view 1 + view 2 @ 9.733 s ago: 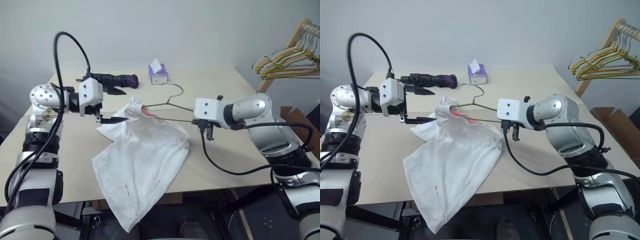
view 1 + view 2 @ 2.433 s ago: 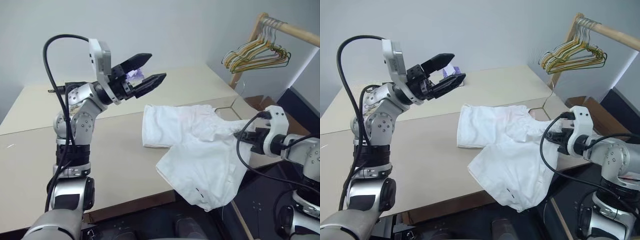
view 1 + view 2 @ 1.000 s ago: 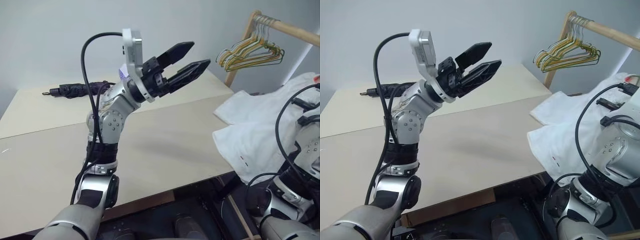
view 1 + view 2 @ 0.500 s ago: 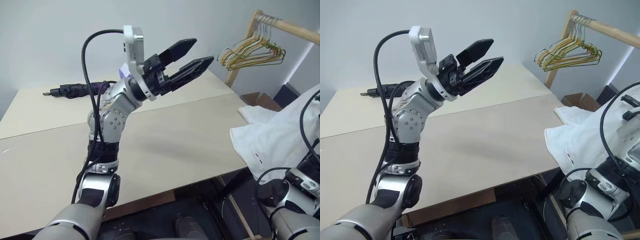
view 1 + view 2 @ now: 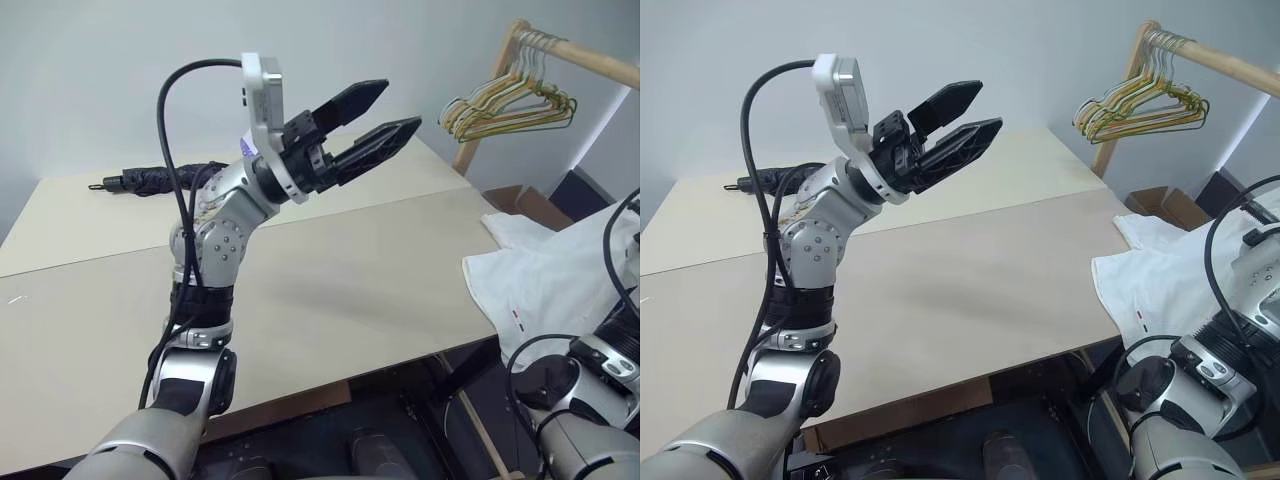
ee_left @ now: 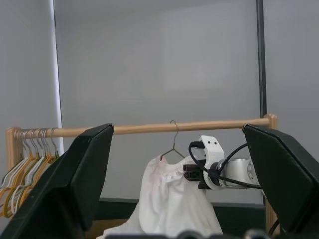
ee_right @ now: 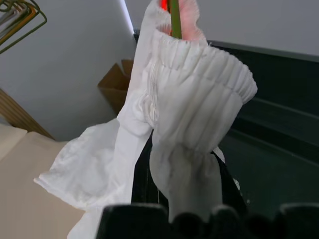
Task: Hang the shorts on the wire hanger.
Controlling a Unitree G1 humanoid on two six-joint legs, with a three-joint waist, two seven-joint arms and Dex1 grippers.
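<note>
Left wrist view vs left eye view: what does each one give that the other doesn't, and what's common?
Left wrist view: the wire hanger with its hook at the wooden rail, and the shorts hanging from it by the gathered waistband.
Left eye view: the table, a dark folded umbrella at its far edge, and a cardboard box beyond the table.
Shared: the shorts, the rail, the bundle of coloured hangers and the open left tool.

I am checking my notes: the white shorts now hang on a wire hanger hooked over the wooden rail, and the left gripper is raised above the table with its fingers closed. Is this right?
Not quite. The left gripper is raised above the table with its fingers open, as the left eye view shows. The rest stands: in the left wrist view the shorts hang on the wire hanger hooked over the wooden rail.
</note>
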